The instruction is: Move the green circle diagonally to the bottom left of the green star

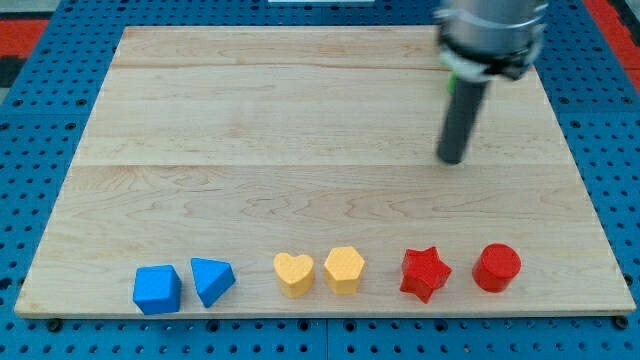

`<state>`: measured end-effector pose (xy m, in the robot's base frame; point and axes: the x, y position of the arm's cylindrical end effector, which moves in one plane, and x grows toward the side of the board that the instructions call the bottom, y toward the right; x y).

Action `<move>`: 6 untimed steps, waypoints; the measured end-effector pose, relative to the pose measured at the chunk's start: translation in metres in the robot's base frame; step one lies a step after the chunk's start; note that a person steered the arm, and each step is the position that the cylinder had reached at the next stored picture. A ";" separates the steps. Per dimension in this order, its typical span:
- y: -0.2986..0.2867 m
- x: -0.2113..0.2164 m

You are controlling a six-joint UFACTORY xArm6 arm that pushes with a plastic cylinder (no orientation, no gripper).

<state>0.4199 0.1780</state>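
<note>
My tip [452, 160] is moving fast across the wooden board [250, 120] at the view's right, in the upper half. No green circle or green star shows in full. A small sliver of green [449, 84] shows beside the top of the rod, mostly hidden by the arm; I cannot tell which block it is. The tip touches no block.
A row of blocks lies along the board's bottom edge: a blue cube [157, 289], a blue triangle [211, 280], a yellow heart [293, 273], a yellow hexagon [343, 269], a red star [424, 273] and a red circle [496, 267]. A blue pegboard surrounds the board.
</note>
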 end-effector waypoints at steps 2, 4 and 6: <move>0.092 -0.107; 0.020 -0.128; -0.050 -0.095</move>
